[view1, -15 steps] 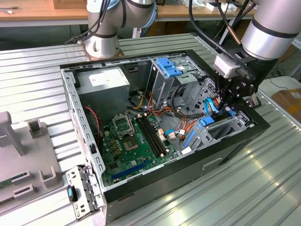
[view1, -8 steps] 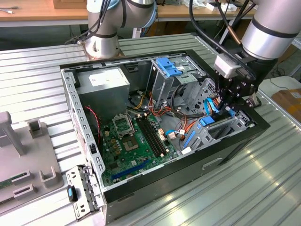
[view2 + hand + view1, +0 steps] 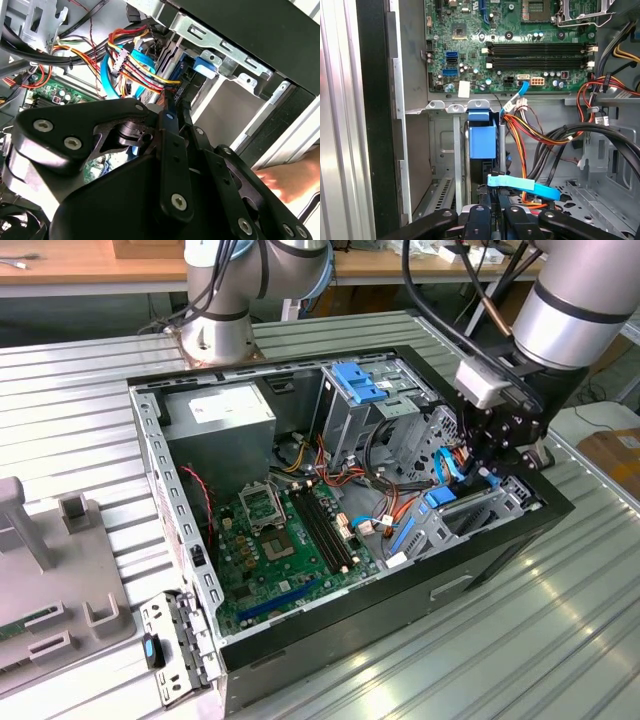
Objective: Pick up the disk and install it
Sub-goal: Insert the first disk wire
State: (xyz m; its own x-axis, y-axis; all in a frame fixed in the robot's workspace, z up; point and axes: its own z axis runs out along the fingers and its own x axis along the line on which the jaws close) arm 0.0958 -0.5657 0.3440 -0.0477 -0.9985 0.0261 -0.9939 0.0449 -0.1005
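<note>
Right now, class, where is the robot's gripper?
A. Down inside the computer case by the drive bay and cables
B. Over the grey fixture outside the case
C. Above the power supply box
A: in the exterior view the gripper reaches into the computer case beside the drive bay.

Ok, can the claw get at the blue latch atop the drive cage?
Probably yes: the blue latch sits uncovered on the cage top; the claw, low among cables nearby, would need to lift out first.

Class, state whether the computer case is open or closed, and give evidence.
Open: the computer case has no side panel on, leaving its motherboard exposed.
</note>
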